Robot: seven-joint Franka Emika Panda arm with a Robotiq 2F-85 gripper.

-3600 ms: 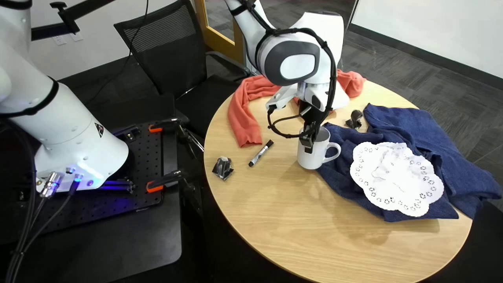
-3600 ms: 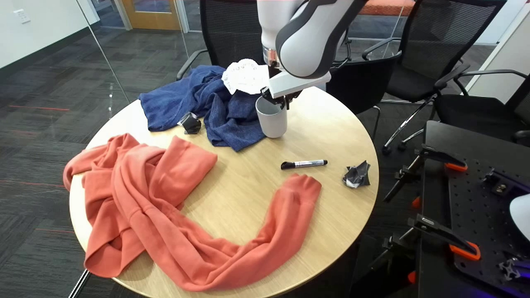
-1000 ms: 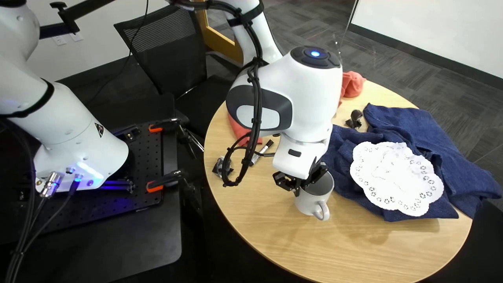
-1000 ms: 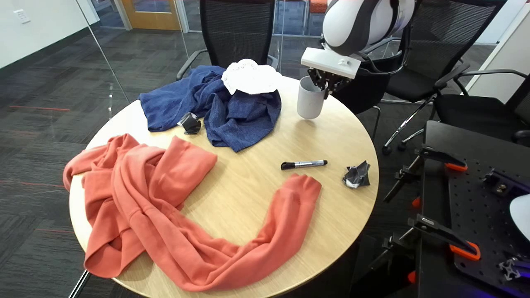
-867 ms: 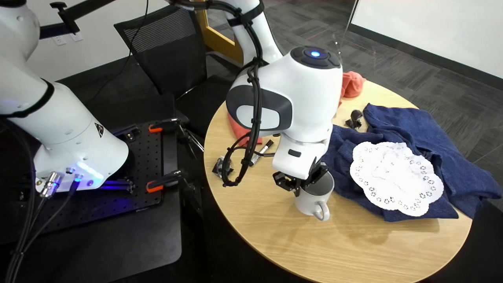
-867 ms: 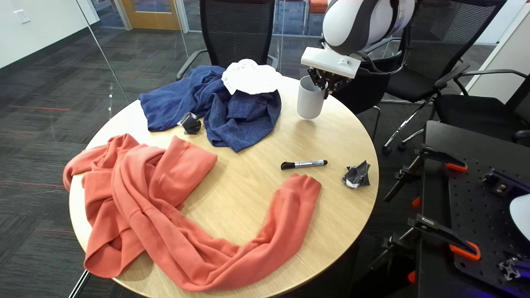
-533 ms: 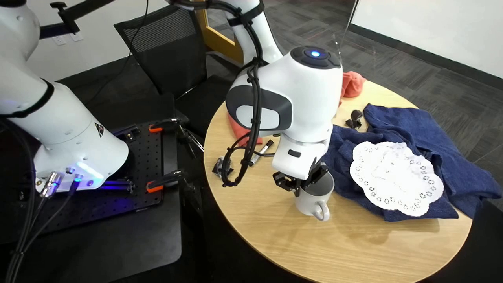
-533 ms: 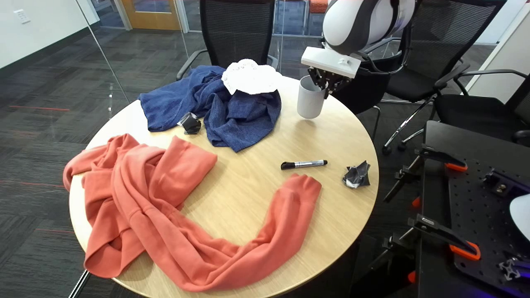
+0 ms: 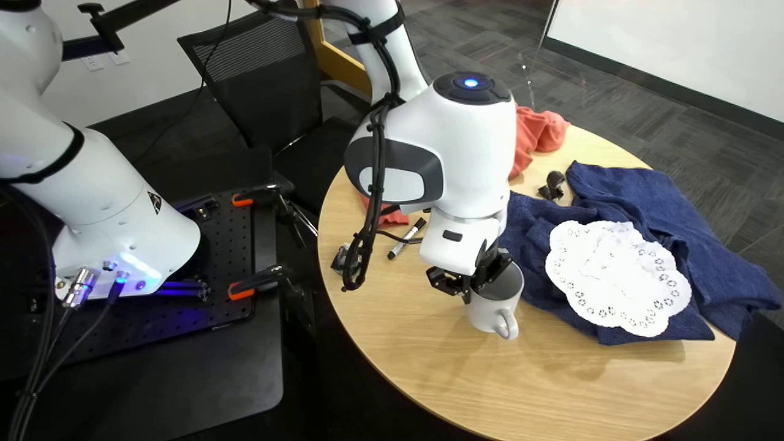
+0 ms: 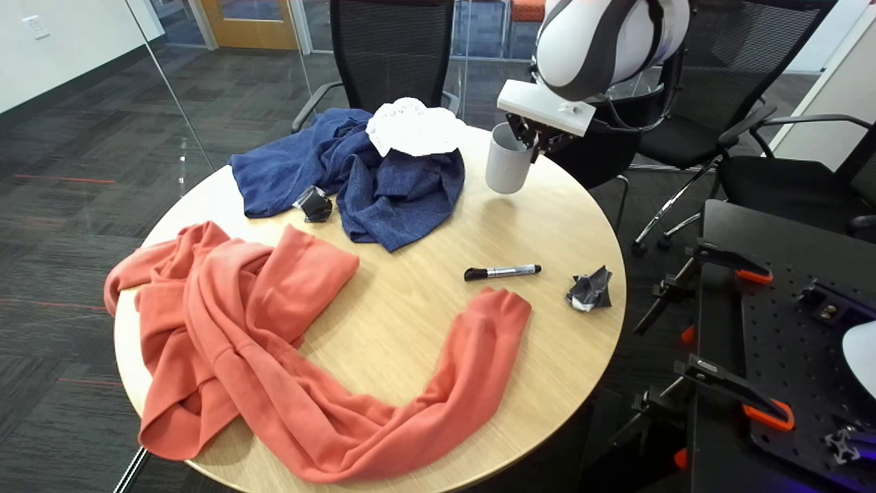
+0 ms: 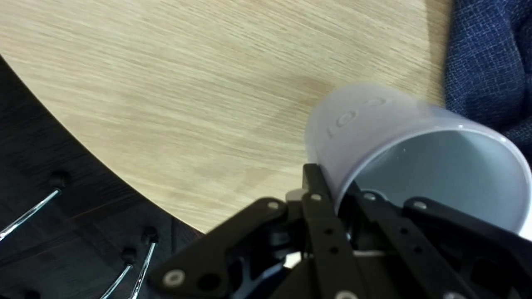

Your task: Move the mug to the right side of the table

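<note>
The end effector (image 11: 333, 182) pinches the wall of the white ceramic mug (image 10: 506, 168), one finger inside the rim and one outside. The mug hangs just above the round wooden desk (image 9: 551, 392), near a navy cloth (image 10: 397, 205) topped by a white lacy doily (image 9: 618, 278); a marker (image 10: 503, 272) lies near the coral sweatshirt (image 10: 233, 322)
</note>
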